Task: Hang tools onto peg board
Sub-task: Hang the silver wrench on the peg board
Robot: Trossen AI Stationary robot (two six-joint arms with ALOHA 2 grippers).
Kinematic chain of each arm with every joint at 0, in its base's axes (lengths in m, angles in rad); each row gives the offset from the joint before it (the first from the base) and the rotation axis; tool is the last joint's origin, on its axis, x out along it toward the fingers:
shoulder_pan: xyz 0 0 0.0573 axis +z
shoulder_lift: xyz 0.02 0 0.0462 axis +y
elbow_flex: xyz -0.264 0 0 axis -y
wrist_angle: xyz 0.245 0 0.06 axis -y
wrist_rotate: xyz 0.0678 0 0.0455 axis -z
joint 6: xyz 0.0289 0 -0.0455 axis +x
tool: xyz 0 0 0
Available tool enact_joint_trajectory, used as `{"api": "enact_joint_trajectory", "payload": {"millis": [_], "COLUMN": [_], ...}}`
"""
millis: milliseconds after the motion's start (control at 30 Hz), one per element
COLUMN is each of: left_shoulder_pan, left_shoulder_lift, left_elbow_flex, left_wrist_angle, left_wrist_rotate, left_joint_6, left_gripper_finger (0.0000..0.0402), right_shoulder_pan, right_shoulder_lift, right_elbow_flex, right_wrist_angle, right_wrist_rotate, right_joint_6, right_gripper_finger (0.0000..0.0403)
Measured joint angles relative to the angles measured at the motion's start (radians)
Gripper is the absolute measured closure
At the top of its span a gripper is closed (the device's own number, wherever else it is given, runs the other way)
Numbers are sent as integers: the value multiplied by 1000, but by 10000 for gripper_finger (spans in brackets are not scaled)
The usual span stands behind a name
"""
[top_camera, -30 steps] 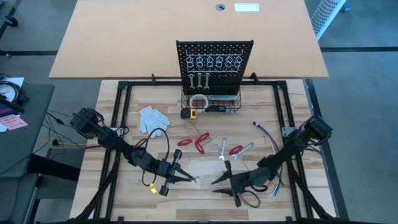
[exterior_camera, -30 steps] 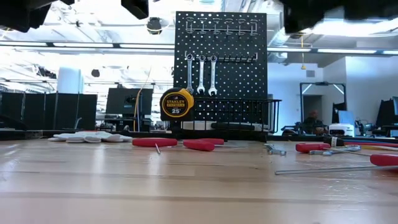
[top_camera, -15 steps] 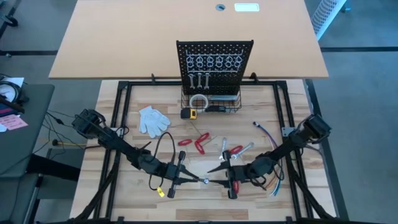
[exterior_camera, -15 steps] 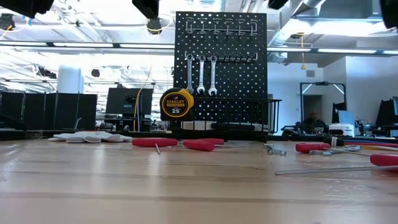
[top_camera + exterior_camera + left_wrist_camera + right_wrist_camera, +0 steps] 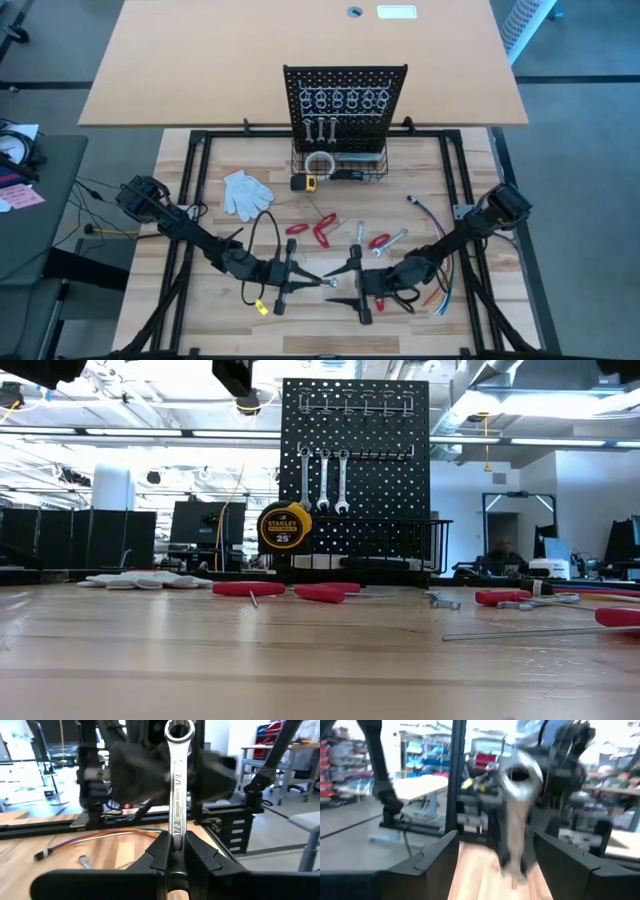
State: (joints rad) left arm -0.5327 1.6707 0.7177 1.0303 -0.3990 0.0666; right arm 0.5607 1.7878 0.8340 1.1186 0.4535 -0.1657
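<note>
Wrench (image 5: 178,790): bright polished metal, smooth, with stamped lettering on the shank. Left gripper (image 5: 174,851): fingers (image 5: 159,851) of matt black plastic. Peg board (image 5: 345,98): matt black perforated metal, with a black wire basket (image 5: 340,168). Table (image 5: 300,660): pale wood, smooth, grain visible, slight sheen. Glove (image 5: 245,191): white cloth. Hex keys: glossy red handles. Tape measure (image 5: 284,527): yellow and black plastic case.

Colours on the bench
Black perforated peg board (image 5: 355,465); silver wrench (image 5: 177,785); red-handled hex keys; white glove (image 5: 245,191); yellow-black tape measure (image 5: 284,526); pale wood table (image 5: 300,660).
</note>
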Motion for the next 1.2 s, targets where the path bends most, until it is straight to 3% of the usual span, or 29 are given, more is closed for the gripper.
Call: {"api": "enact_joint_trajectory", "payload": {"millis": [267, 567, 800, 967, 1200], "left_shoulder_pan": [-2, -19, -19, -17, -3], "left_shoulder_lift": [0, 0, 0, 0, 0], "left_elbow_flex": [0, 0, 1, 0, 0], "left_wrist_angle": [7, -6, -87, -132, -160], "left_wrist_rotate": [-144, -179, -186, -255, -225], "left_joint_6": [-15, -13, -34, -71, -135], "left_gripper_finger": [374, 360, 331, 308, 308], "right_shoulder_pan": [-23, -26, -29, -47, -46], "right_shoulder_lift": [0, 0, -2, -2, -52], "right_elbow_flex": [30, 30, 30, 30, 29], "right_wrist_angle": [-2, -69, -86, -107, -179], "right_wrist_rotate": [70, 139, 178, 180, 175], "right_joint_6": [-19, -10, 11, 35, 58], "right_gripper_finger": [214, 372, 388, 389, 389]}}
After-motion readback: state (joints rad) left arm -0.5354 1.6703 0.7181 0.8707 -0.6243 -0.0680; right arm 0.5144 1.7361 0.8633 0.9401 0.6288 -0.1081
